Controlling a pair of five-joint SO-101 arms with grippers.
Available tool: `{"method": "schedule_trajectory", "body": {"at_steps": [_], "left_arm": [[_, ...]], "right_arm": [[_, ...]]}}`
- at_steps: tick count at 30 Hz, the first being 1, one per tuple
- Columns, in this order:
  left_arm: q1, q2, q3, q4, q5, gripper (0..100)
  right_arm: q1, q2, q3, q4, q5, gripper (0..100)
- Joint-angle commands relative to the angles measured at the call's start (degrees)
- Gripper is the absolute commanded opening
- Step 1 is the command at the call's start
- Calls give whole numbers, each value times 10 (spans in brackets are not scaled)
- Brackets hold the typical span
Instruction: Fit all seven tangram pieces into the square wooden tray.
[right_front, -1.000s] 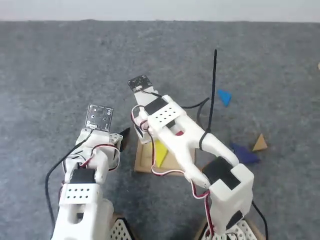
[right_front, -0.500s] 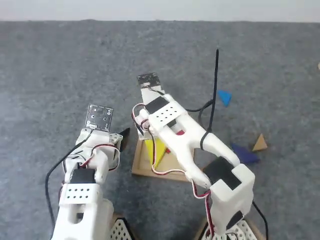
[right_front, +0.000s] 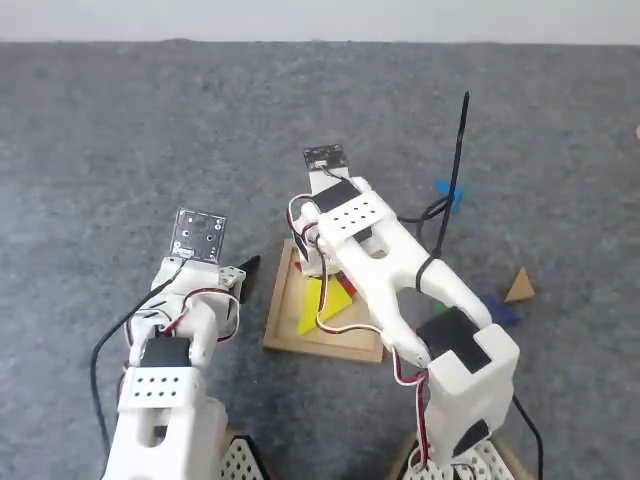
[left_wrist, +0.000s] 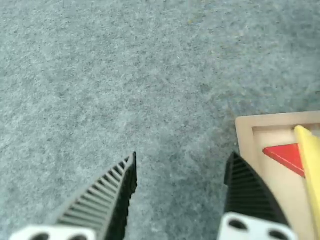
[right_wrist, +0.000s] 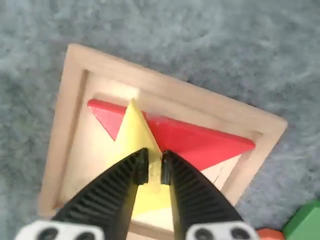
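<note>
Two pieces are showing inside the tray (right_wrist: 175, 92): the right claw (right_wrist: 150, 167), pinching the yellow triangle (right_wrist: 131, 127), is swinging rightward, uncovering the red triangle (right_wrist: 200, 141) beneath its tips. The left claw (left_wrist: 180, 185) is waiting alongside, spread.

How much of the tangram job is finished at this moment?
Done: the red triangle lies in the tray. In hand: the right gripper is shut on the yellow triangle, over the red one. Left: the light blue piece, tan triangle, dark blue piece and green piece on the carpet.

Smooth wooden tray (right_wrist: 62, 125) — on rough, matt carpet (right_front: 120, 120).
</note>
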Motion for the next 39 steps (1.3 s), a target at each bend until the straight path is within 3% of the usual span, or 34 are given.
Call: {"method": "schedule_trajectory", "body": {"at_steps": [1, 12, 26, 39], "left_arm": [[-3, -13, -5, -15, 3, 280], [-3, -13, -5, -15, 3, 280], [-3, -13, -5, -15, 3, 280], [-2, -12, -5, -15, 3, 280]], "right_arm": [[0, -1, -18, 12, 27, 46], [-70, 0, -19, -54, 27, 45], [-43, -29, -18, -9, 105, 148], [-23, -20, 21, -77, 140, 151]]}}
